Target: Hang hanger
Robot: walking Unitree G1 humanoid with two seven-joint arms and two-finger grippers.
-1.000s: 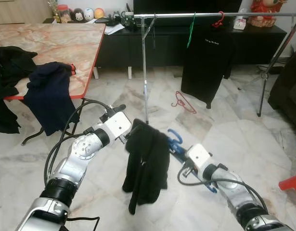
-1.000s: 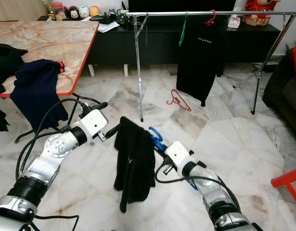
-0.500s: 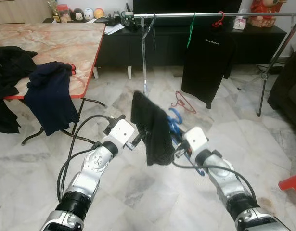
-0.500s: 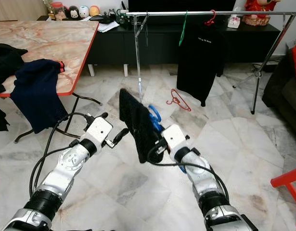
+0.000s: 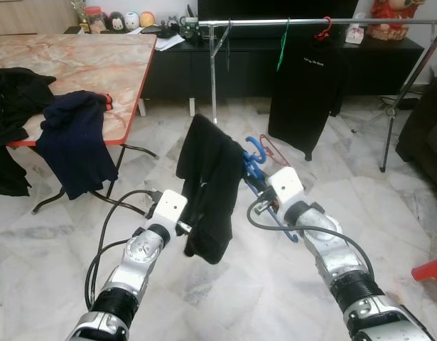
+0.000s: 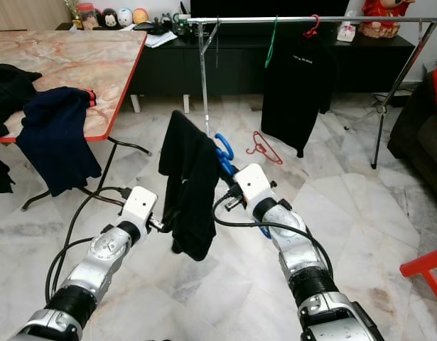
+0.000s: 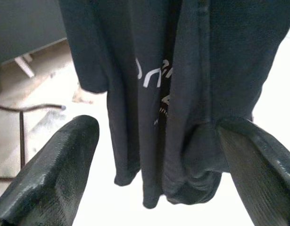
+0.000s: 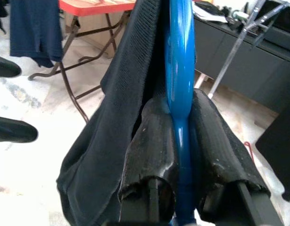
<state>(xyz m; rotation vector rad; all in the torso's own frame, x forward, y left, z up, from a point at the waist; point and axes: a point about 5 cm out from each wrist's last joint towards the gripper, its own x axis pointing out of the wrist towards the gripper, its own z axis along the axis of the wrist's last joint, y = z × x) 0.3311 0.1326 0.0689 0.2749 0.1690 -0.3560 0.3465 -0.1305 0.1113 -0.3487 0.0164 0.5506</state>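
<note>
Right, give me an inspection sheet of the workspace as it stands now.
Surface: pale marble tile floor.
Job's things: blue plastic hanger carrying a black T-shirt; metal clothes rail beyond.
Clutter: red hanger lying on the floor; navy garment draped off the red-edged marble table.
Grippers: right gripper shut on the blue hanger; left gripper open, its fingers either side of the shirt's lower part.
Cables: black cables looping off the left arm.
Surroundings: black T-shirt already hanging on the rail; black TV cabinet behind.
</note>
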